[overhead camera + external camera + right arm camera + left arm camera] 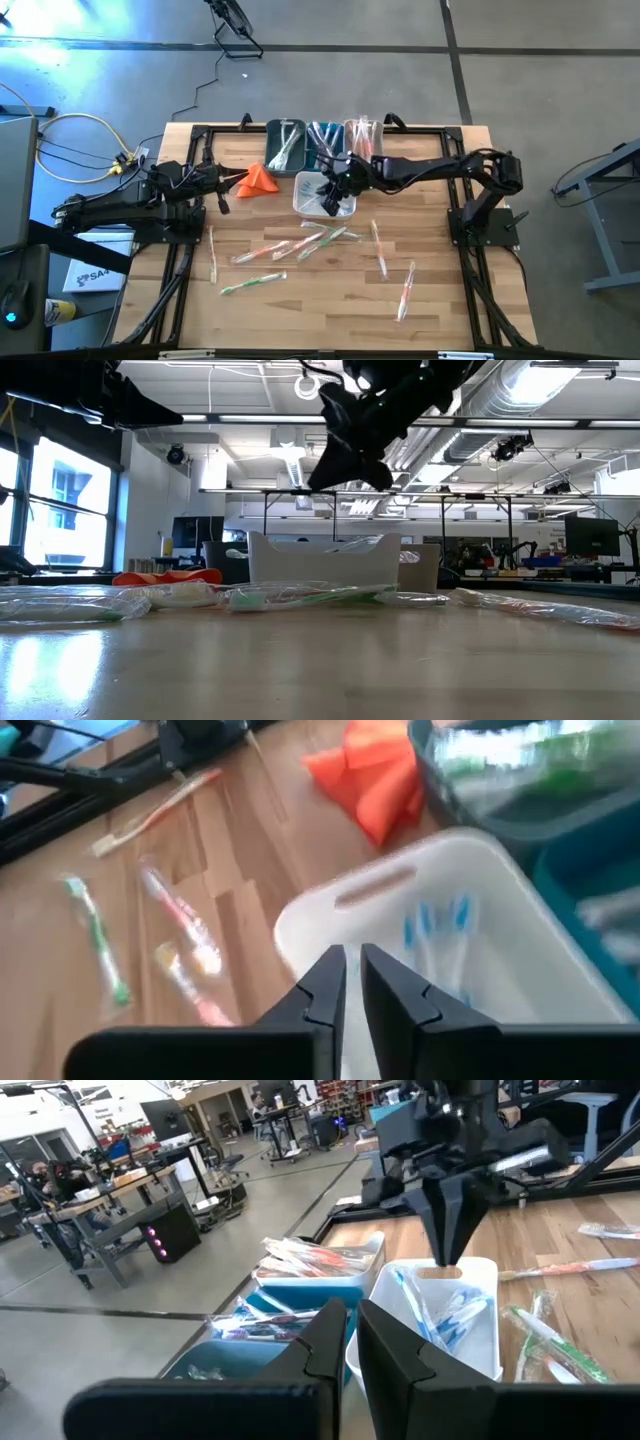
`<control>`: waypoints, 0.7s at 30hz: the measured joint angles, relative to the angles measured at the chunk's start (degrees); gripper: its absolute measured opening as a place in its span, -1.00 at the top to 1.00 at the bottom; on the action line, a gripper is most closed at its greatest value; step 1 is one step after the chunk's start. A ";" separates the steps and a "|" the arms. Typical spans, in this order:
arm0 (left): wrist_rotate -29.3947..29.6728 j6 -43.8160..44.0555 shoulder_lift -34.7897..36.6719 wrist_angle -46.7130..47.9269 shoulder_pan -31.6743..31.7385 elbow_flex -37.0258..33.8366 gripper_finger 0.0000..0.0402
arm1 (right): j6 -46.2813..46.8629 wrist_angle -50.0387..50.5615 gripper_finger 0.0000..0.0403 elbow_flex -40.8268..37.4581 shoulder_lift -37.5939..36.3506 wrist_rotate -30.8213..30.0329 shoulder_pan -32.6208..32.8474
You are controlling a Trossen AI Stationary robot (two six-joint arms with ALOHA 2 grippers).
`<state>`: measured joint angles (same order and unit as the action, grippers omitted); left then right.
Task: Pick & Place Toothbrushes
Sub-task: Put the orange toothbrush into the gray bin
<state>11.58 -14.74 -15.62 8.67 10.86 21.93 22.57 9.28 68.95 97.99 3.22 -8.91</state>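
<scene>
Several wrapped toothbrushes [300,243] lay scattered on the wooden counter [330,300], some close together and a few apart, with green, orange and pinkish handles showing through clear wrappers. More sat in a row of bins at the far edge, and blue-handled ones lay in the white bin [322,195] just in front of that row. We noted the right hand [331,192] hovering above the white bin, its fingers together with nothing visible between them. We noted the left hand [218,186] waiting beside the orange folded cloth [259,180], fingers likewise together and empty.

We judged each toothbrush light and stiff along its length, but the wrapper looked slick and crinkly, so a grip on loose film alone could slip. We would take hold across the handle near mid-length, fingers set crosswise to the stick, pressing through the wrapper onto the handle itself.
</scene>
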 joint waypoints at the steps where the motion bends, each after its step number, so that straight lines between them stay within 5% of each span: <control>1: 0.02 0.00 -0.02 0.00 0.02 0.00 0.88 | 1.49 1.12 0.89 0.00 -0.58 -0.18 0.14; 11: 0.06 0.01 0.00 0.00 0.01 0.00 0.88 | 15.33 18.29 0.98 0.11 -8.03 -7.61 4.08; 21: 0.06 0.02 0.01 0.00 0.01 0.00 0.88 | 4.18 19.85 0.98 0.00 -7.75 -7.50 10.86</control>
<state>11.64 -14.72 -15.62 8.67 10.87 21.93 26.75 29.13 68.94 90.24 -4.28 1.95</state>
